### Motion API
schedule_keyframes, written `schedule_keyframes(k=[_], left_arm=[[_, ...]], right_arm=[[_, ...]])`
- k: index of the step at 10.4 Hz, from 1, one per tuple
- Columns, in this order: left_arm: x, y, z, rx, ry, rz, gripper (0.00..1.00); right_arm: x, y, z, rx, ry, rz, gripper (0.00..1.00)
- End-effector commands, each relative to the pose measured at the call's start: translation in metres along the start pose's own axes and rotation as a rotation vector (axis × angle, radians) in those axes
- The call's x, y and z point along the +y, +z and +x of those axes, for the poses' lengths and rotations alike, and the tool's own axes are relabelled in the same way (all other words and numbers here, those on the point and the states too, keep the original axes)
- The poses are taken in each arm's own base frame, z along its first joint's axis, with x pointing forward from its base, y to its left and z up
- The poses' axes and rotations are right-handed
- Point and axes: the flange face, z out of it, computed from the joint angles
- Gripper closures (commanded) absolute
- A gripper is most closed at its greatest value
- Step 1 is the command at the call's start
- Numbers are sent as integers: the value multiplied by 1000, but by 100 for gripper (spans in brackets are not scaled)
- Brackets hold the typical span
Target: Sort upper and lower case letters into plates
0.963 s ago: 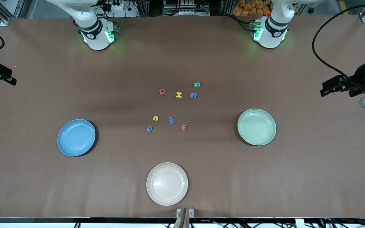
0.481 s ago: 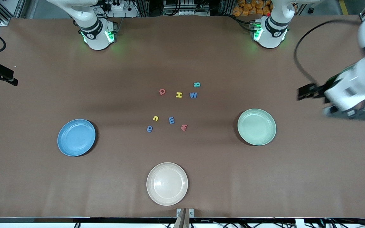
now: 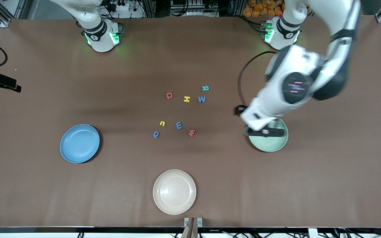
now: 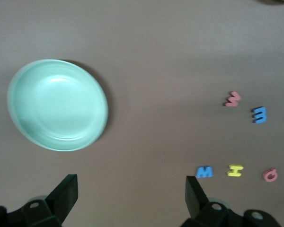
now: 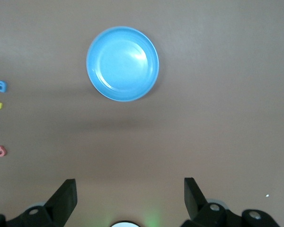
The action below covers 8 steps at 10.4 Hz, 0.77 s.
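Note:
Several small foam letters lie mid-table in two rows: red Q (image 3: pixel 169 96), yellow H (image 3: pixel 186 99), blue M (image 3: pixel 201 99) and teal R (image 3: pixel 205 88); nearer the camera, yellow u (image 3: pixel 162 123), blue E (image 3: pixel 179 125), blue a (image 3: pixel 156 134) and red w (image 3: pixel 192 133). The sky blue plate (image 3: pixel 79 143) sits toward the right arm's end. The mint green plate (image 3: pixel 270 145) sits toward the left arm's end, partly under the left arm. My left gripper (image 3: pixel 265 132) (image 4: pixel 131 194) hangs open and holds nothing, up over that plate's rim. My right gripper (image 5: pixel 131 194) is open and holds nothing, waiting at its end of the table.
A cream-white plate (image 3: pixel 174 191) rests near the front edge, nearer the camera than the letters. Both plates for sorting hold nothing. The left arm's white body (image 3: pixel 293 86) hangs over the table between its base and the mint plate.
The left arm has swept in from its end of the table to over the mint green plate. The right arm has barely shifted. Both grippers stay open.

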Motion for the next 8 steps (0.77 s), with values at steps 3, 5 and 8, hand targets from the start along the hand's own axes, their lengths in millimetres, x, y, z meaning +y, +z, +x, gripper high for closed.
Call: schedule_keyframes(k=[3,5,8], left_arm=[[130,131,-38,-57,-287,-8,0],[151,180,-65,-46,-297,-3,0],[113,216,-111,-82,-306,25,0]], right_arm=[[5,88,46,-39,2,24,0],[-10,125,74,-28,-15,46,0],[-26,162,94,-39,-10,122,0]])
